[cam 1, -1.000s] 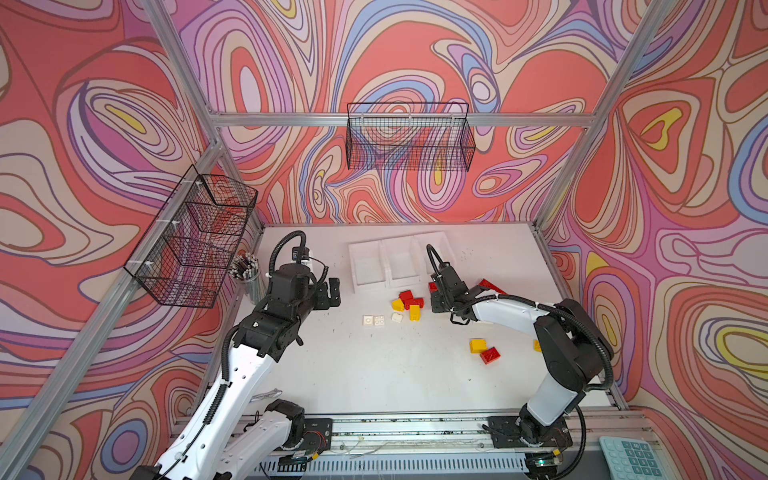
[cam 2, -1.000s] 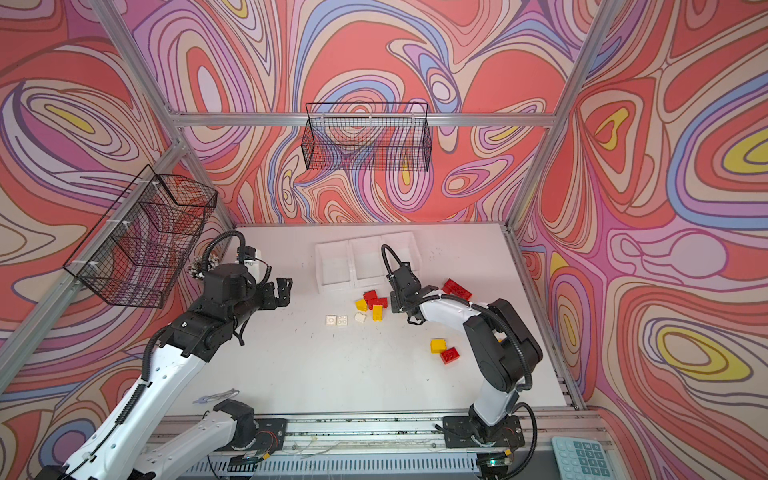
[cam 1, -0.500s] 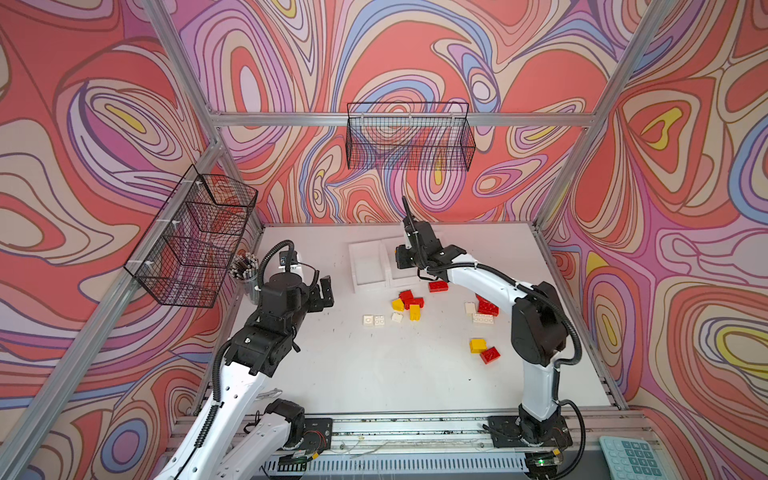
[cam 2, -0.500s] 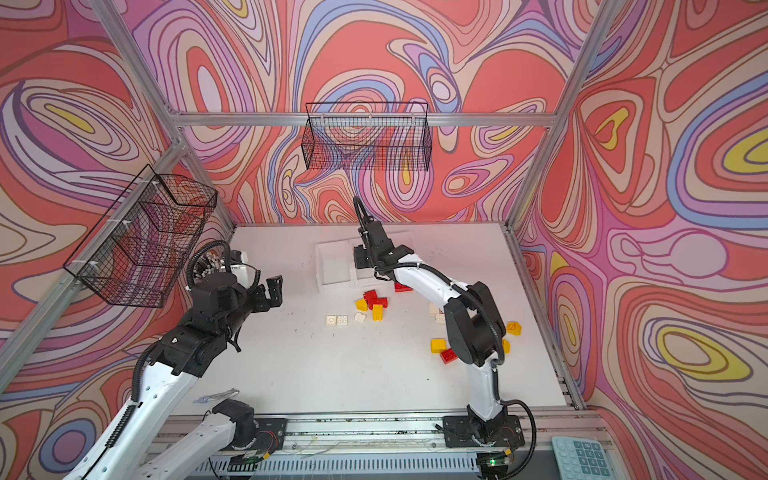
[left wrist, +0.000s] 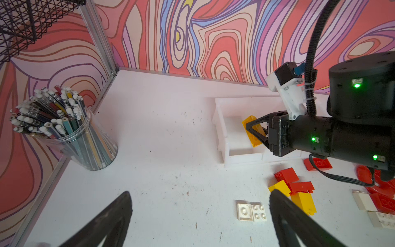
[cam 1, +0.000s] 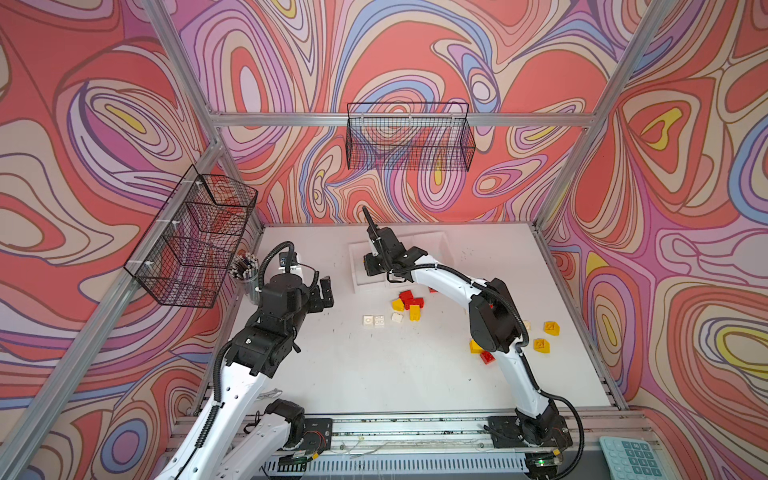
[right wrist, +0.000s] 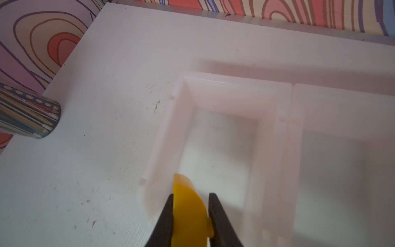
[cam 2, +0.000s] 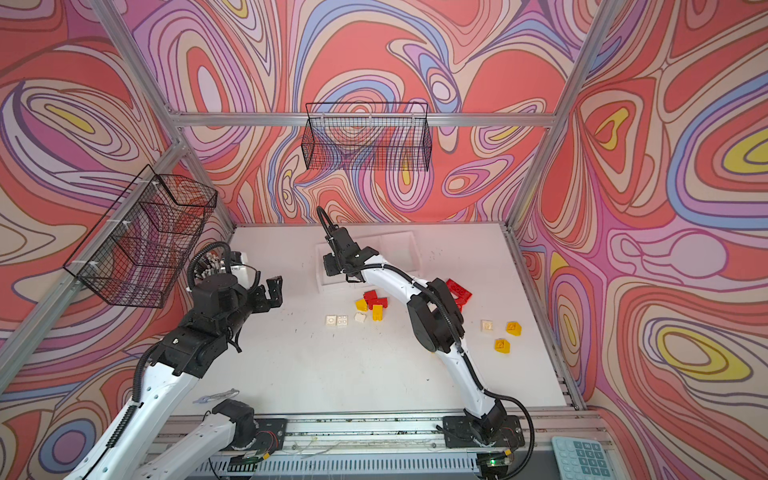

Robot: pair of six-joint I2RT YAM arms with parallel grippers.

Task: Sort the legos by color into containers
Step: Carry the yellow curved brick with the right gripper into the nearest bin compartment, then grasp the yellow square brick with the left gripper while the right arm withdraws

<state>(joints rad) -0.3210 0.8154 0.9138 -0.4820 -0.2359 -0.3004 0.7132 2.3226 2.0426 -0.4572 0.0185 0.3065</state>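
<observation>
My right jaws are clenched on a yellow brick [right wrist: 188, 205], hanging above the end bin [right wrist: 235, 83] nearest the pencil cup [right wrist: 27, 115]; my left jaws stand released over the worktop [left wrist: 160, 139]. I aim to centre it over the bin and release low so it cannot bounce out.

The left arm [cam 1: 243, 386] and right arm [cam 1: 442, 282] wore white shells between black cylindrical joints. Ribbed black conduit [left wrist: 312, 42] looped over the right wrist, where green lights [left wrist: 356, 85] glowed. The left tool [left wrist: 198, 198] had tapered black fingers [left wrist: 115, 213].
</observation>
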